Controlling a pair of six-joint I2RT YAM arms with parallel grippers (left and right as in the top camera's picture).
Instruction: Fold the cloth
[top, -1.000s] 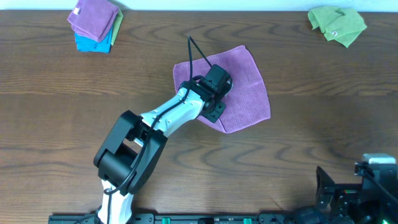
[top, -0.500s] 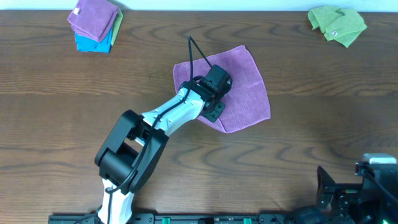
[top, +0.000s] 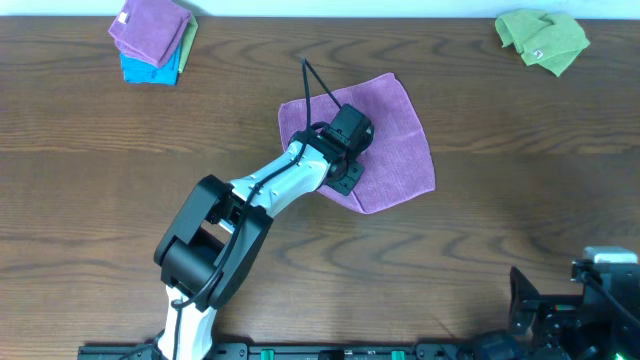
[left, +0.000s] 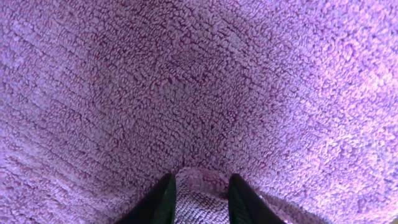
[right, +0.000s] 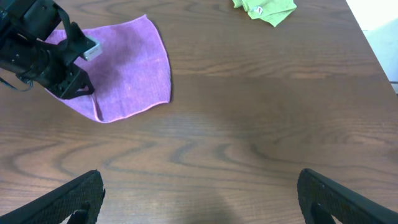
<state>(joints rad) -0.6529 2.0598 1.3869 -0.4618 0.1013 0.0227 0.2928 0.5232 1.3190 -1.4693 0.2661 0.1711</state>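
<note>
The lilac-purple cloth (top: 395, 130) lies spread flat near the table's middle, one corner pointing toward the front. My left gripper (top: 346, 178) is pressed down on its lower-left part. In the left wrist view the fuzzy cloth (left: 199, 87) fills the frame, and a raised ridge of it is pinched between the two dark fingertips of the left gripper (left: 201, 182). My right gripper (right: 200, 180) hangs wide open over bare wood at the front right, far from the cloth (right: 130, 62), with nothing between its fingers.
A crumpled lime-green cloth (top: 542, 40) lies at the back right corner. A stack of folded cloths (top: 150, 40), purple over green and blue, sits at the back left. The right arm (top: 585, 300) rests at the front right edge.
In the overhead view the left arm has hardly shifted and stays on the cloth. The cloth's outline and the right arm look the same.
</note>
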